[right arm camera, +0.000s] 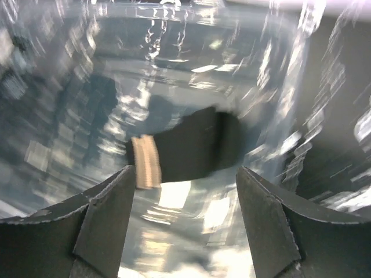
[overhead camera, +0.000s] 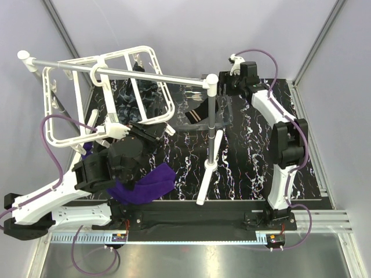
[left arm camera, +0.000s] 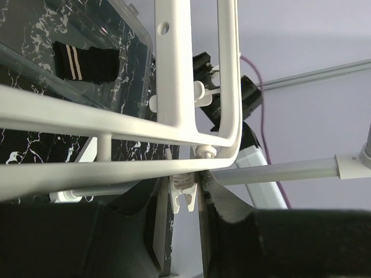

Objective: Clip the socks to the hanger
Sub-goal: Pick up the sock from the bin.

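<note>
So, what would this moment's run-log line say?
left pincer closed on hanger clip | right pincer open above black sock | purple sock on table

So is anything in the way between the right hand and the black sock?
Nothing solid shows between the open right hand and the black sock. The sock lies in a clear bin and the view is blurry, so its wall might be between.

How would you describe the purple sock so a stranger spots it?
Find the black marbled table, then its near left part beside the left arm. The purple sock lies there, the only bright fabric; the sock in the clear bin is black with tan stripes.
</note>
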`<action>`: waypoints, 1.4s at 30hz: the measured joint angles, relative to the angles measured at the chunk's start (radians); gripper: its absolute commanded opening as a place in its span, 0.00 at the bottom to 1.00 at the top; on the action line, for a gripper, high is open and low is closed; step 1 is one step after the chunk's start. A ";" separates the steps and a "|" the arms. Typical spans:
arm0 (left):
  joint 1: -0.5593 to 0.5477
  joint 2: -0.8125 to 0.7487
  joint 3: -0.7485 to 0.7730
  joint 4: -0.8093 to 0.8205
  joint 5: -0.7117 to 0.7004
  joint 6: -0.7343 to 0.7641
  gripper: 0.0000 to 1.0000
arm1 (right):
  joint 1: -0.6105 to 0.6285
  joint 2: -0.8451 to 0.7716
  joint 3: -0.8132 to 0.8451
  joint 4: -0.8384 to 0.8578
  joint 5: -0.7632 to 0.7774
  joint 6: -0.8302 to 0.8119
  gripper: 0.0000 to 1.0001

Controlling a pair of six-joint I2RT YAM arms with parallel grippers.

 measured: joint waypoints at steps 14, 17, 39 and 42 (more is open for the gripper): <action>0.000 0.004 0.003 -0.006 -0.005 0.020 0.00 | 0.022 0.085 -0.011 -0.019 -0.308 -1.148 0.62; 0.000 0.004 0.005 -0.007 -0.004 0.020 0.00 | 0.031 0.153 0.008 -0.034 -0.351 -1.275 0.62; 0.000 -0.011 0.005 -0.005 -0.004 0.029 0.00 | 0.112 0.446 0.370 -0.293 -0.420 -1.523 0.64; 0.000 -0.013 0.005 -0.005 -0.004 0.032 0.00 | 0.112 0.460 0.397 -0.385 -0.418 -1.547 0.64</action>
